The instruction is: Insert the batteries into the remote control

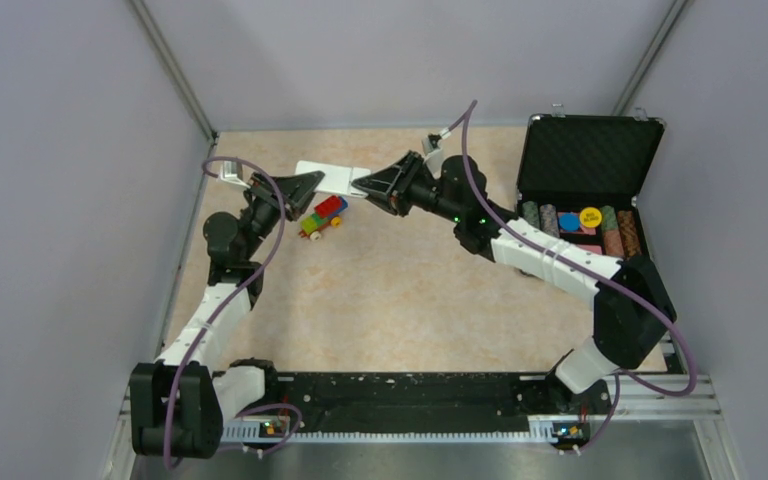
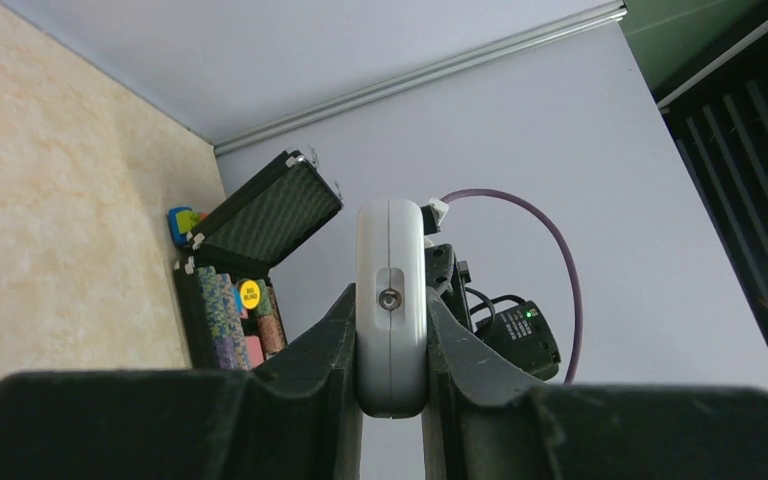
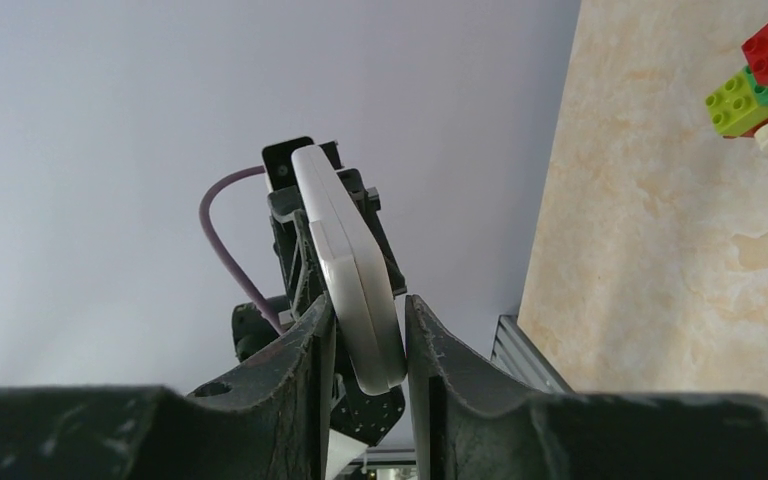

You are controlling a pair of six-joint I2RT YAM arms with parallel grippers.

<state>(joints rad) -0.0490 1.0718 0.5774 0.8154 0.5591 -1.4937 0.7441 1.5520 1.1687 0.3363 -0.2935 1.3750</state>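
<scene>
Beige mottled surface spreads from the arm bases. Past the colourful toy-brick train, the small flat light-grey remote control is held aloft. The left end effector and right end effector are each closed narrowly on one end, probably to steady it for turning. I see no batteries.

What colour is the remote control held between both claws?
Light grey-white remote control; clearest in the left wrist view.

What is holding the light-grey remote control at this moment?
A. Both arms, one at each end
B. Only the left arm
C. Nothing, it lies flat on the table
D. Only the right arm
A: the remote control spans from the left gripper to the right gripper, and each wrist view shows that gripper's fingers either side of it.
</scene>
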